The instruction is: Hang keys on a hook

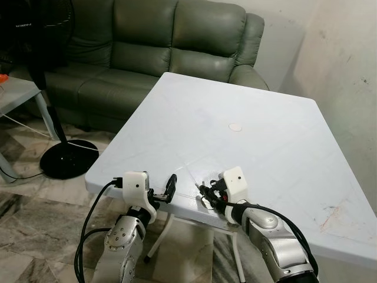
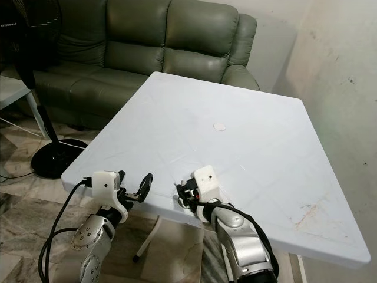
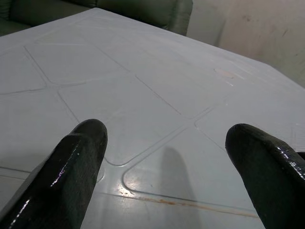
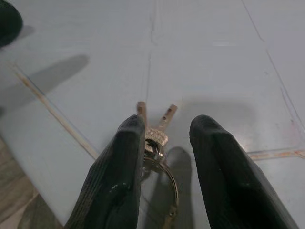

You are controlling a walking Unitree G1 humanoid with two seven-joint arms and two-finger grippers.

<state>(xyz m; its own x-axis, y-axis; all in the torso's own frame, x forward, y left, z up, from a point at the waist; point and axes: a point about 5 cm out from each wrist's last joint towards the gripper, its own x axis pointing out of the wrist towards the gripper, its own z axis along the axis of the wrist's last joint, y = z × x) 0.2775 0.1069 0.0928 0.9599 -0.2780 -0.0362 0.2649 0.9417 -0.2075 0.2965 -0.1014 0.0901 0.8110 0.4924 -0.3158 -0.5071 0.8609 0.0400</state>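
- Nearest to us are our two silver arms, reaching up to the near edge of the white table (image 1: 253, 118).
- The keys (image 4: 155, 138) lie flat on the table right at its near edge, roughly midway along it: a small bunch on a metal ring (image 4: 167, 183), two blades pointing away from the edge.
- Our right gripper (image 1: 207, 193) is down over the keys, its two black fingers (image 4: 119, 171) straddling the bunch with a narrow gap; one finger touches the knurled part of the bunch, the other stands just beside it, so the bunch is not yet clamped.
- Our left gripper (image 1: 167, 190) hovers at the same near edge, closer to the near left corner, with its fingers (image 3: 71, 167) spread wide and nothing between them.
- Farther in, near the middle of the table, sits a small round mark (image 1: 235, 127).
- Toward the near right corner the tabletop carries reddish scuffs (image 1: 331, 216).
- Beyond the far edge stands a green leather sofa (image 1: 153, 53).
- Off the left edge, on the marbled floor, stands a black pedestal fan (image 1: 69, 156).
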